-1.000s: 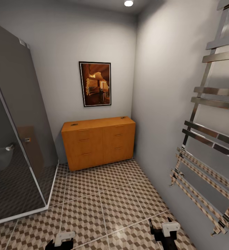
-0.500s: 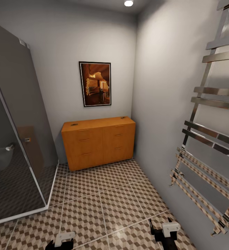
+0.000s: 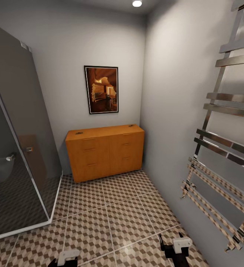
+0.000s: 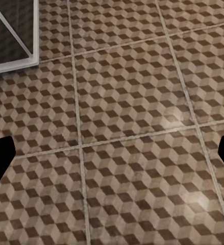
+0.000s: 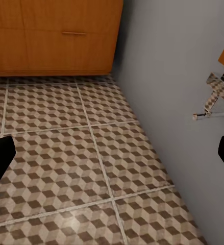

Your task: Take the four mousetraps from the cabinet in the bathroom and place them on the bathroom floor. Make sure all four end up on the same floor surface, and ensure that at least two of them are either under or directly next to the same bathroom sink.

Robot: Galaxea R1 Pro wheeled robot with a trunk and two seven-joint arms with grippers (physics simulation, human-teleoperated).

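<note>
So we're standing in a narrow bathroom with grey walls, and the bathroom floor [image 3: 110, 222] is all those cube-pattern tiles in brown, beige and white. The cabinet [image 3: 105, 152] sits against the far wall in the corner, orange-brown, drawers all closed. Two tiny dark bits on its flat top look like mousetraps [image 3: 79, 132], one near each end, too small to be sure.

A framed picture [image 3: 101, 89] hangs right above it. A glass shower enclosure [image 3: 14, 148] runs along our left, and a chrome towel rail [image 3: 225, 148] juts off the right wall.

Our left gripper [image 4: 112, 158] and right gripper [image 5: 112, 158] hang low over bare tiles, fingers spread wide, nothing in them.
</note>
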